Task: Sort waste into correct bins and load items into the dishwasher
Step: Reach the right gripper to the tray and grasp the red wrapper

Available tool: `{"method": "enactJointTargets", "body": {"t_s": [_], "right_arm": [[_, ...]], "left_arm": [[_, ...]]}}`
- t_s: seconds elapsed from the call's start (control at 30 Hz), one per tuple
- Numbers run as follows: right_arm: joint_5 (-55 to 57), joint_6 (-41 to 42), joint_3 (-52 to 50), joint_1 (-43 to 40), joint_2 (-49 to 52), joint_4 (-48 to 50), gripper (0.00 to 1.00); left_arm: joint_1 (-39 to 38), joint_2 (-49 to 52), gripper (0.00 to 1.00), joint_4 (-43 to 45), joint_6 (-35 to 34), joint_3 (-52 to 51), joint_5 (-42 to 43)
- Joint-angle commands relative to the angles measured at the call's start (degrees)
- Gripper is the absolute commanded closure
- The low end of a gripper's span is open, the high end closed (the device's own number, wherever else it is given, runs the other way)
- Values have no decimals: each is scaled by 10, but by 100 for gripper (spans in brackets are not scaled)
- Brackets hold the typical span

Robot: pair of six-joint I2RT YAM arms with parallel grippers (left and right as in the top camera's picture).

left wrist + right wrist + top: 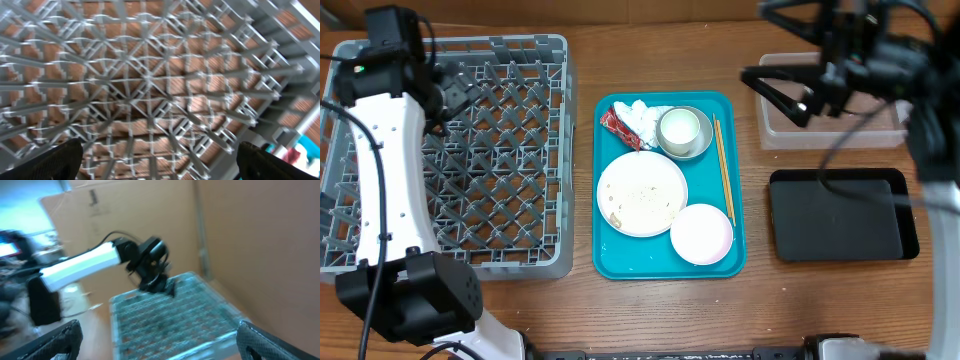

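Waste sits at the back of the teal tray (pixel 620 265). The crumpled napkin (pixel 640 120) lies at the back left, with the red wrapper (pixel 617 127) just beside it on the left. A few rice grains (pixel 616 215) are scattered on the plate (pixel 642 193).

The plate is in the tray's middle left and the pink bowl (pixel 701 233) is at its front right corner, close to the plate's rim. The grey-white bowl (pixel 694 151) stands at the back, touching the napkin, with the cup (pixel 679 127) inside it. The chopsticks (pixel 723 170) lie side by side along the tray's right edge.

The rack (pixel 510 170) is on the table (pixel 650 310) to the tray's left. The clear tub (pixel 780 135) and, nearer the front, the black tray (pixel 835 215) are to its right.

The left gripper (pixel 455 95) hangs over the back part of the rack. In its wrist view the fingers (pixel 55 162) are spread wide over the lattice with nothing between them.

The right gripper (pixel 782 95) is above the tub's left end. Its fingers (pixel 55 340) are also wide apart and empty. Its blurred wrist view looks across at the left arm over the rack.
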Motion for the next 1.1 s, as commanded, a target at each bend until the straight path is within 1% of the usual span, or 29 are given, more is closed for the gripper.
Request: {"method": "enactJointTargets", "body": {"t_s": [0.0,0.03,0.17,0.23,0.27,0.3,0.37,0.43,0.5,0.6,0.7,0.83,0.97,1.07], "right_arm": [[-54,-31,24,36,39,-13,0],[-55,-30,23,43,54,-11,0],[-104,18,23,66,96,23,0],[-82,47,23,87,112,65,0],[-44,78,23,99,117,79,0],[19,118,23,115,121,86,0],[177,176,23,148,128,75,0],[339,186,23,184,133,45,0],[538,186,23,232,144,11,0],[756,185,23,310,183,-6,0],[853,186,23,353,225,-3,0],[961,186,23,380,290,2,0],[987,185,23,383,346,2,1],[988,183,23,380,378,-12,11]], "left_arm": [[19,-12,0,-6,-5,13,-11],[22,-12,0,-6,-5,13,-11],[24,-12,0,-6,-5,13,-11],[24,-12,0,-6,-5,13,-11],[24,-12,0,-6,-5,13,-11],[24,-12,0,-6,-5,13,-11],[24,-12,0,-6,-5,13,-11],[24,-12,0,-6,-5,13,-11],[24,-12,0,-6,-5,13,-11],[24,-12,0,-6,-5,13,-11],[24,-12,0,-6,-5,13,-11],[24,-12,0,-6,-5,13,-11],[24,-12,0,-6,-5,13,-11],[24,-12,0,-6,-5,13,-11]]}}
